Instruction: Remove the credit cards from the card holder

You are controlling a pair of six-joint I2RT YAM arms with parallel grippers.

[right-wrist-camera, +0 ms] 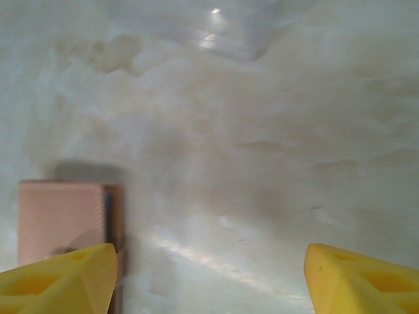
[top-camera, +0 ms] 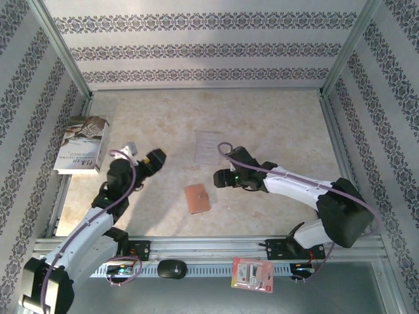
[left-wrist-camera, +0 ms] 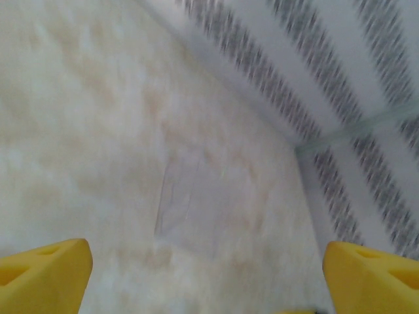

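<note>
Card holder (top-camera: 197, 199) lying shut, apart from left gripper (top-camera: 156, 159) and right gripper (top-camera: 218, 178), both spread empty; no cards removed yet

From my seat I count two arms, the left arm (top-camera: 88, 232) and the right arm (top-camera: 294, 185). On the table (top-camera: 275, 124) I see one card holder (top-camera: 197, 199), one clear plastic sleeve (top-camera: 211, 149) and one white book (top-camera: 82, 145). By the front rail (top-camera: 209, 252) there is one red-and-white packet (top-camera: 252, 274) and one black oval piece (top-camera: 172, 268).
</note>
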